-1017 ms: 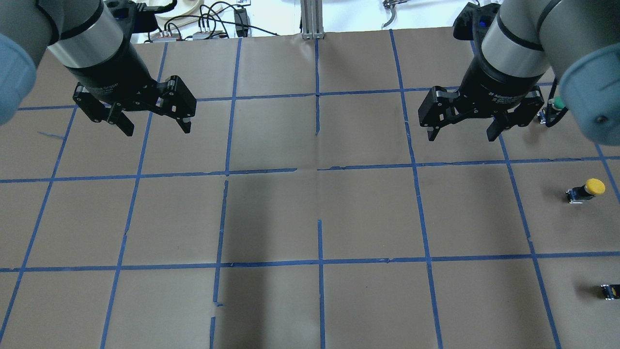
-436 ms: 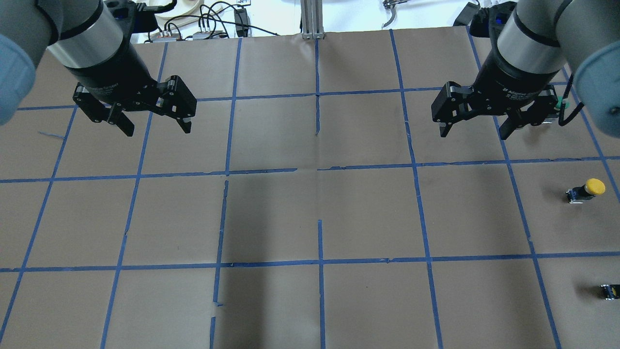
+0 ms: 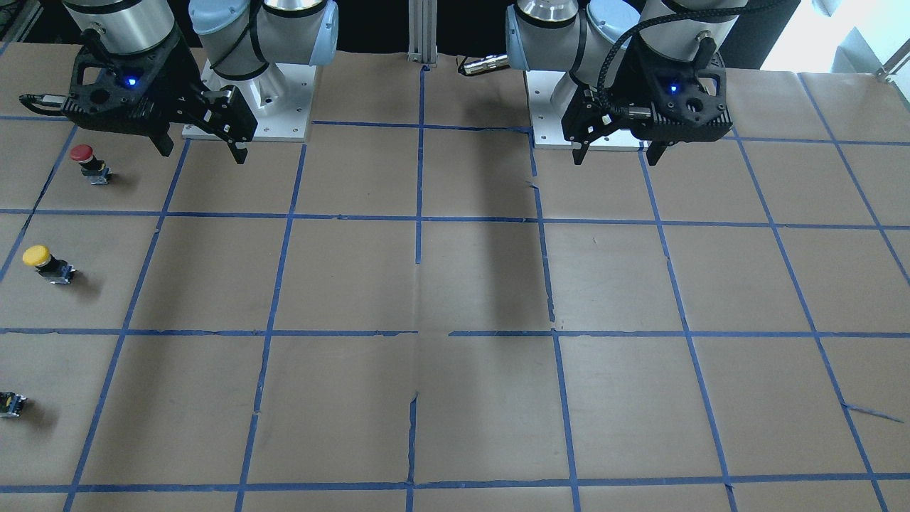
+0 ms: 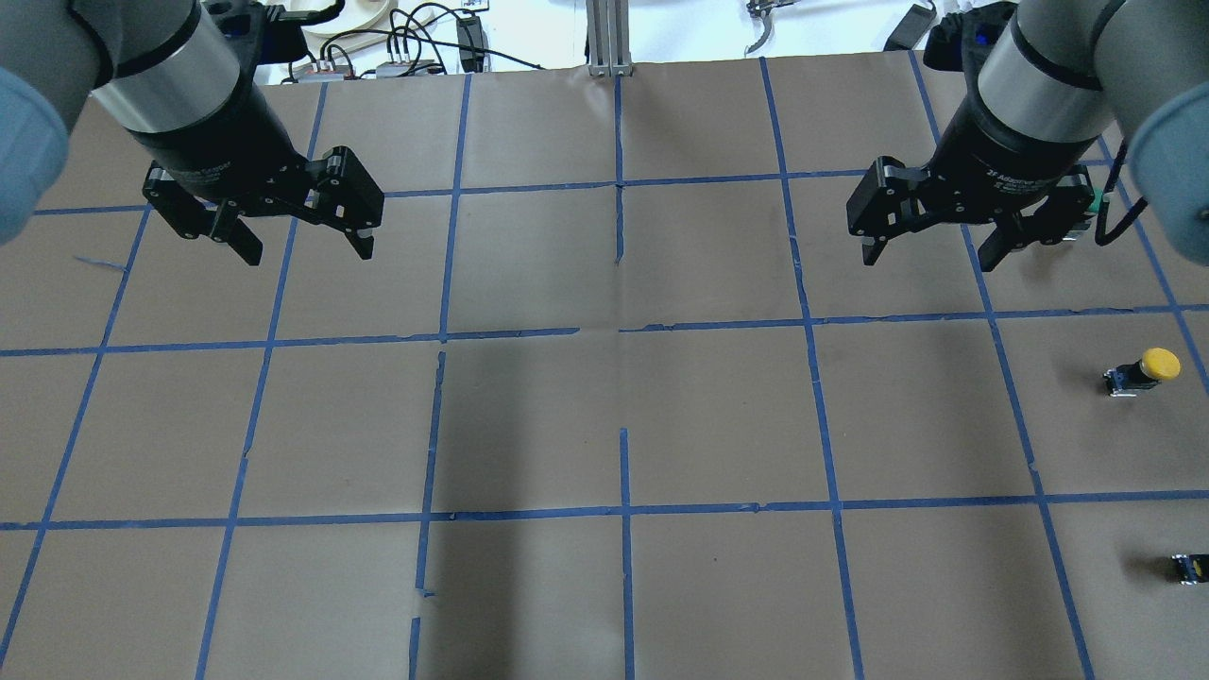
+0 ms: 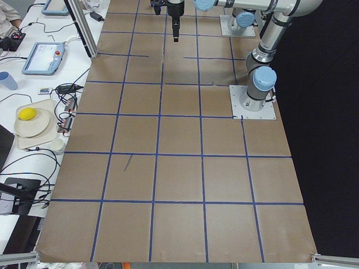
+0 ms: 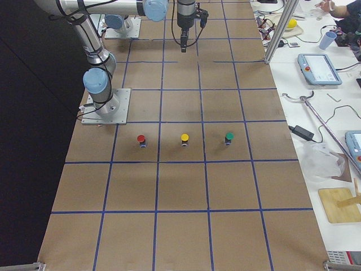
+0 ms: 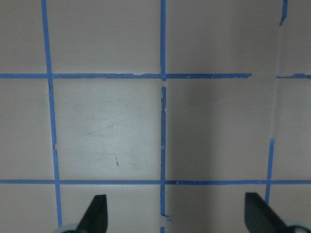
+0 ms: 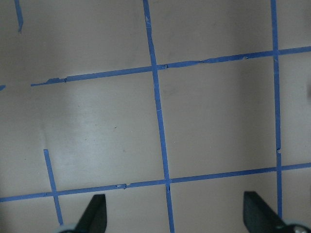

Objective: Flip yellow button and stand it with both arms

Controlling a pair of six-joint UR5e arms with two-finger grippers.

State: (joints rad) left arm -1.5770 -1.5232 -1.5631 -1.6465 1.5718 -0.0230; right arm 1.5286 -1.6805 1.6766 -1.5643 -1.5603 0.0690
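The yellow button [image 4: 1145,370] is at the table's far right; it also shows in the front view [image 3: 44,263] and the right side view [image 6: 184,139], where it seems to stand with its cap up. My right gripper [image 4: 930,257] hangs open and empty above the table, well to the left of the button and farther back; it shows in the front view [image 3: 202,151] and its wrist view [image 8: 176,216]. My left gripper [image 4: 309,253] is open and empty over the left half, seen in the front view [image 3: 616,156] and its wrist view [image 7: 177,216].
A red-capped button [image 3: 87,160] and a green-capped button [image 6: 229,138] stand in a row with the yellow one. The green one [image 4: 1091,200] is partly hidden behind my right gripper. A tiny black part with a yellow spot [image 4: 1188,567] lies at the right edge.
My right gripper has moved to the right, covering more of the green button. My left gripper and the yellow button have not moved.
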